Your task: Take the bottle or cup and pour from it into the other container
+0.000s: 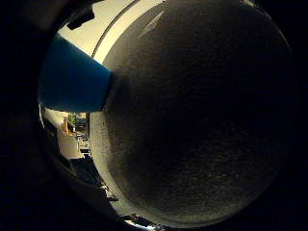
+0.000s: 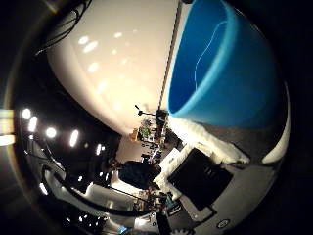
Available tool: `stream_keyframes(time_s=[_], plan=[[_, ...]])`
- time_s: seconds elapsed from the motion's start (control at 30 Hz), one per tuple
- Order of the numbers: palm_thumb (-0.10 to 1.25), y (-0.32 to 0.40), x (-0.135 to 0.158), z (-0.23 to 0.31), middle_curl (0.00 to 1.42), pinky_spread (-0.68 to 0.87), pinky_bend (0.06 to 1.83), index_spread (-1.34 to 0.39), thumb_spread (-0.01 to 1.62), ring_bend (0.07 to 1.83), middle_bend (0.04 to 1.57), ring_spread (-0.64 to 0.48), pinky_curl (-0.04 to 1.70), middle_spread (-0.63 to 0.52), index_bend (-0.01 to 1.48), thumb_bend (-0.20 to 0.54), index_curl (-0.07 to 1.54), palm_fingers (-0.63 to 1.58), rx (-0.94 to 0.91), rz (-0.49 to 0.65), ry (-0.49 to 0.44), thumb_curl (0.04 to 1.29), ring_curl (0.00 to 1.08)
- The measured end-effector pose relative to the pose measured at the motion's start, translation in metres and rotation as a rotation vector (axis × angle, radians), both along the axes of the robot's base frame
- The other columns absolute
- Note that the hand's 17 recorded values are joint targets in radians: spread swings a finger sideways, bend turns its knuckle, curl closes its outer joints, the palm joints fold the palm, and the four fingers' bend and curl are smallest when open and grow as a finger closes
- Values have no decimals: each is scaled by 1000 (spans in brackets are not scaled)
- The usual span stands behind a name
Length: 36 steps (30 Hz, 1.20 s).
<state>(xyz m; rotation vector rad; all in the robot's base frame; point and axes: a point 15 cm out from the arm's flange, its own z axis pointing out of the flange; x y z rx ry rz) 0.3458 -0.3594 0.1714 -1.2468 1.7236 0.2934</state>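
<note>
A blue cup (image 2: 223, 61) fills a large part of the right thumb side palm view, so it is close to the palm. Its smooth blue wall also shows in the right little finger side palm view (image 1: 72, 77), beside a broad dark grey textured surface (image 1: 197, 115) that fills most of that view and is also very near the palm. I cannot tell whether that grey surface is the other container or a mat. White and black parts of my hand (image 2: 210, 174) show below the cup.
A shiny white surface (image 2: 117, 69) with reflected lights spreads beside the cup in the thumb side view. Cluttered room furniture (image 2: 152, 132) stands far off. A pale strip of room (image 1: 106, 29) shows beyond the grey surface.
</note>
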Motion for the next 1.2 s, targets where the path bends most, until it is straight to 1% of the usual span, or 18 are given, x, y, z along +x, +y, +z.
stream_keyframes(time_s=[0.17,0.27,0.4,0.57,0.8,1.0,1.2], plan=[[794,2,0,2,564,-458,897,-331,999,1031,719,-214,286,-179,202,-20,373,904,10,7,-2,440,436],[805,10,-1,5,616,-524,954,-376,958,1073,745,-233,321,-218,213,-24,434,957,35,26,-8,468,475],[822,12,1,7,680,-536,1012,-418,904,1108,763,-250,376,-251,246,-26,531,976,42,34,-11,502,516],[829,14,1,9,761,-515,1065,-467,854,1143,796,-267,449,-282,273,-28,664,961,52,37,-17,537,560],[846,31,-1,19,847,-486,1117,-518,815,1185,833,-277,536,-307,261,-27,827,911,119,81,-35,569,606],[848,32,2,35,897,-473,1123,-550,801,1208,846,-279,593,-320,252,-29,946,882,92,92,-44,585,630],[853,41,11,61,932,-473,1125,-572,783,1217,847,-281,641,-331,222,-29,1025,870,38,128,-56,599,647]])
